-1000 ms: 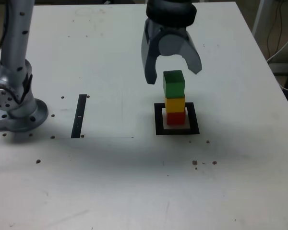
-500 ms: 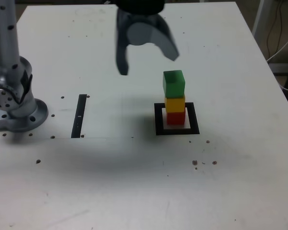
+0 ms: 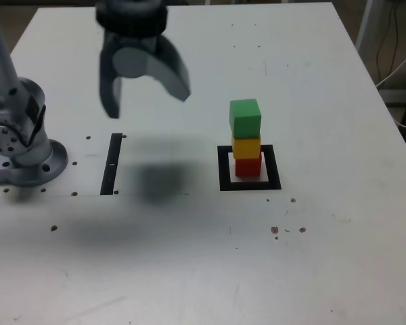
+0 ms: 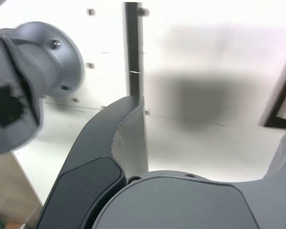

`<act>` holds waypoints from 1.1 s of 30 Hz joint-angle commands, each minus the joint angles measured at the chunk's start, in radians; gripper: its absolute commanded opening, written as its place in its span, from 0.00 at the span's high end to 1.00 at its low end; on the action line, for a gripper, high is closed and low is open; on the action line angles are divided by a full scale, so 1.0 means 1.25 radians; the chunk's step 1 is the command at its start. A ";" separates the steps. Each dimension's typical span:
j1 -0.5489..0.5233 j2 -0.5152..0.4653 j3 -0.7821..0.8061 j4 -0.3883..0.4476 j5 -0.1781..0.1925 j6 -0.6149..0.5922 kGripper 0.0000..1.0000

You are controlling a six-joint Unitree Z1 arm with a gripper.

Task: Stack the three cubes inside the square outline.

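End effector [image 3: 145, 101] hangs wide open, empty, well apart from the green-yellow-red cube stack [image 3: 246, 139] inside the square outline [image 3: 223, 177].

White table [image 3: 325, 271], narrow black strip [image 3: 111, 164] at ext. view's left, cables [image 3: 392, 40] beyond right edge.

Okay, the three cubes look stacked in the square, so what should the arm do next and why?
Probably just keep the claw clear and settle the arm away. The green cube sits on the yellow cube, which sits on the red cube, inside the square outline. The claw is open, empty and well to the exterior view's left of the stack.
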State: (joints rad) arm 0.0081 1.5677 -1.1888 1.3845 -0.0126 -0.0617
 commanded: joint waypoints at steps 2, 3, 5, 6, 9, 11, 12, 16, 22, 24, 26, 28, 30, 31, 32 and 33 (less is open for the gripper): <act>0.000 -0.037 0.061 -0.030 -0.003 0.001 0.01; 0.000 -0.044 0.080 -0.042 -0.004 0.001 0.01; 0.000 -0.055 0.119 -0.070 -0.004 0.001 0.01; 0.000 -0.060 0.139 -0.086 -0.004 0.001 0.01; 0.000 -0.072 0.198 -0.135 -0.003 0.001 0.01; 0.000 -0.078 0.232 -0.164 -0.001 0.001 0.01; 0.000 -0.080 0.248 -0.177 0.000 0.001 0.01; 0.000 -0.084 0.303 -0.225 0.003 0.003 0.01; 0.000 -0.084 0.352 -0.281 0.002 0.014 0.01; 0.000 -0.082 0.364 -0.297 0.002 0.017 0.01; 0.000 -0.079 0.376 -0.314 -0.001 0.018 0.01; 0.000 -0.075 0.383 -0.329 -0.003 0.020 0.01; 0.000 -0.073 0.386 -0.337 -0.005 0.022 0.01; 0.000 -0.073 0.386 -0.338 -0.006 0.022 0.01; 0.000 -0.073 0.386 -0.339 -0.006 0.023 0.01; 0.000 -0.073 0.386 -0.339 -0.005 0.023 0.01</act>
State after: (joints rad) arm 0.0081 1.4737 -0.7078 0.9617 -0.0183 -0.0349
